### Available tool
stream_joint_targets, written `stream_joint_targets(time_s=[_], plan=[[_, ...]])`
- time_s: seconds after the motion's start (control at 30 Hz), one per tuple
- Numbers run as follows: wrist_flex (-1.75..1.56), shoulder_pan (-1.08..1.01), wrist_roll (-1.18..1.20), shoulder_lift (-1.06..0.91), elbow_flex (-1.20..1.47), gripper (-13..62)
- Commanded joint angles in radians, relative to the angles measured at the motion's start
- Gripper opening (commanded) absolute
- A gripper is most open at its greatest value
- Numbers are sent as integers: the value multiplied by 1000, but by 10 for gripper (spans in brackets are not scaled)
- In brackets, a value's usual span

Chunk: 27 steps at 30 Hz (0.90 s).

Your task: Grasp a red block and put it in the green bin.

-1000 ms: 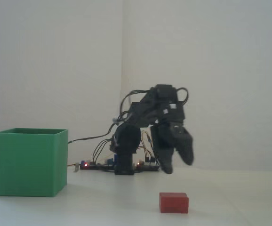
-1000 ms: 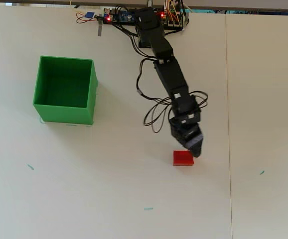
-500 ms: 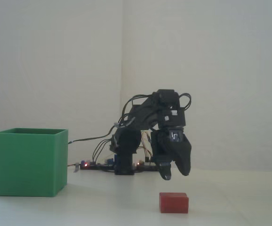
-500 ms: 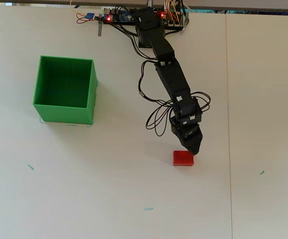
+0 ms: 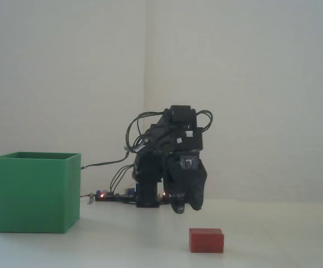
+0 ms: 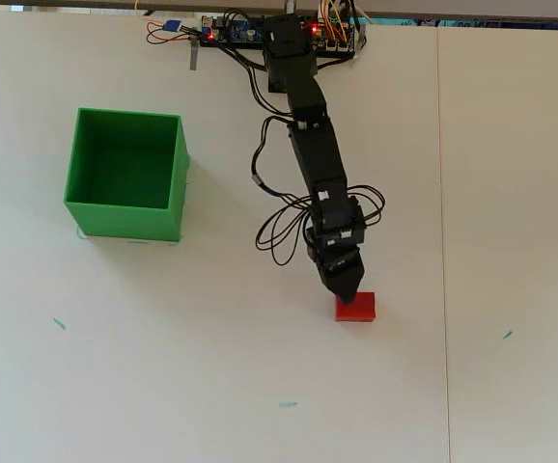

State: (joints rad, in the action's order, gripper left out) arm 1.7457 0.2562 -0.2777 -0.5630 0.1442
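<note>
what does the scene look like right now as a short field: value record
red block: lying flat on the table, not held
green bin: upright, open top, nothing visible inside in the overhead view
hand: pointing down, above table level, tip at the block's far edge in the overhead view
hand state: cannot tell, the jaws overlap in both views
block vs bin: apart, block to the right of the bin in both views
table: white, a few small green marks
task stage: block not yet grasped

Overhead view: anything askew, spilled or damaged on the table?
Nothing stands out. The green bin sits upright and empty at the left, the red block lies flat on the table, and the gripper hangs just above the block's far edge. Only a few small teal marks dot the surface.
</note>
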Motion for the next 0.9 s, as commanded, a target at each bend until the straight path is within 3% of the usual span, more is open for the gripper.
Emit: stream_joint_targets(time_s=[0.0,0.87], plan=[[55,5,0,-29,-71,371],[15,-71,107,55,-121,374]])
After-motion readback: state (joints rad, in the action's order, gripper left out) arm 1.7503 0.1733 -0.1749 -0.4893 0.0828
